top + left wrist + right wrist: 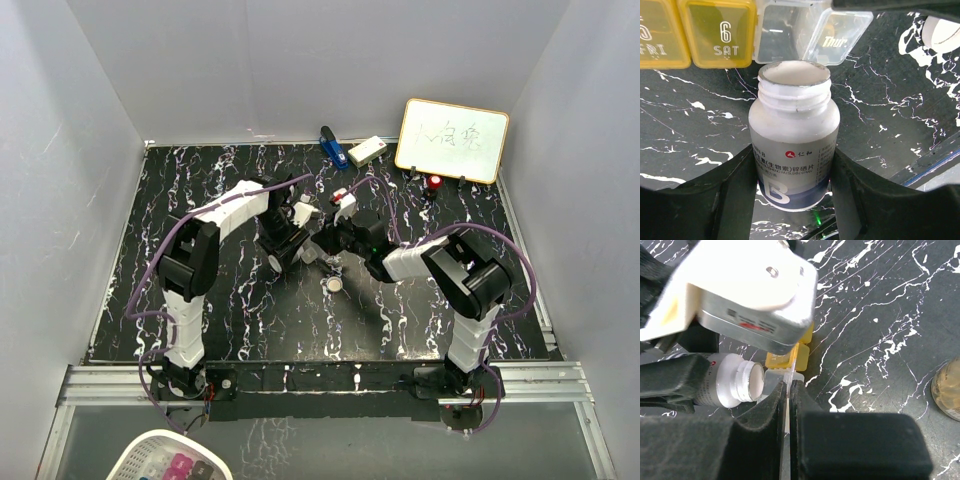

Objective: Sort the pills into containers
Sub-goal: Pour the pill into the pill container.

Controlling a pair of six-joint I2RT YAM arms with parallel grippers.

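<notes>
My left gripper (794,165) is shut on a white-labelled bottle (794,115) with its cap off. It holds the bottle tipped, mouth toward the pill box (715,32), which has yellow FRI and SAT lids. The box's clear "Thur." lid (837,40) stands open. My right gripper (789,385) is shut on that thin clear lid (792,371), beside the bottle's mouth (751,382). Both grippers meet at the table's middle (310,245). The golden-amber bottle (333,284) stands behind them and shows in the right wrist view (947,395). I see no pills.
A white round cap (942,32) lies on the black marbled table. A blue object (333,148), a white block (367,150) and a small whiteboard (452,140) stand at the back. A small red item (435,183) lies near the board. A white basket (170,460) sits below the table's front edge.
</notes>
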